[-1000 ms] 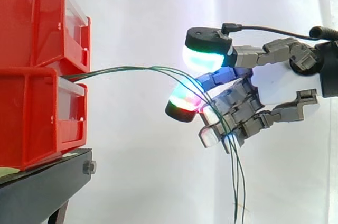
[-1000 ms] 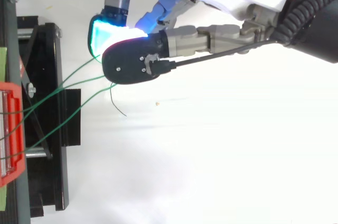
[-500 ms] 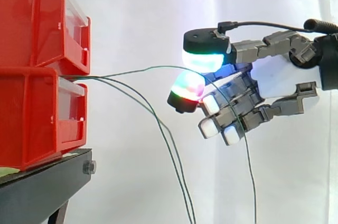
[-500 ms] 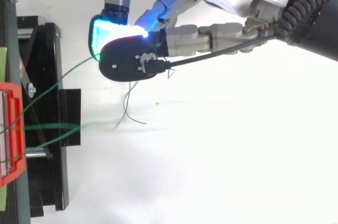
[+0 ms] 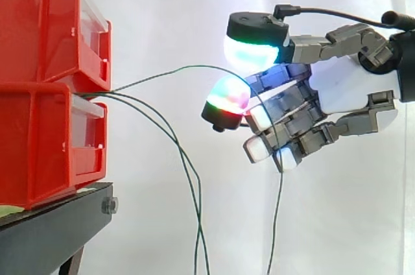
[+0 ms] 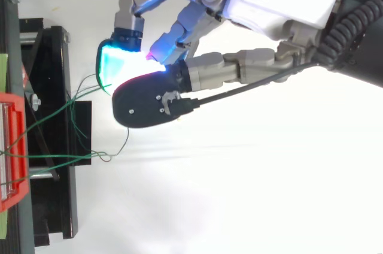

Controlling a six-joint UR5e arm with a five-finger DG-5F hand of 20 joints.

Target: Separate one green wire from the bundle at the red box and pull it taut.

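1. Hold: my hand (image 5: 343,93) is curled. Two glowing pads (image 5: 249,54) are closed together on one green wire (image 5: 175,71), and the remaining fingers are folded beneath.
2. Location: that wire leaves the gap at the red box (image 5: 45,139), arcs across to my pads, then drops past my folded fingers.
3. Done: separation. The other two wires (image 5: 185,158) hang free near the box, well apart from my hand.
4. Outstanding: tension. The held wire bows upward rather than running straight, so I judge that the pull away from the box remains to be made.
5. The side view shows the arc and the hanging tails. The top view shows my pads meeting over the wire, and loose strands looping above the black stand (image 6: 51,56).
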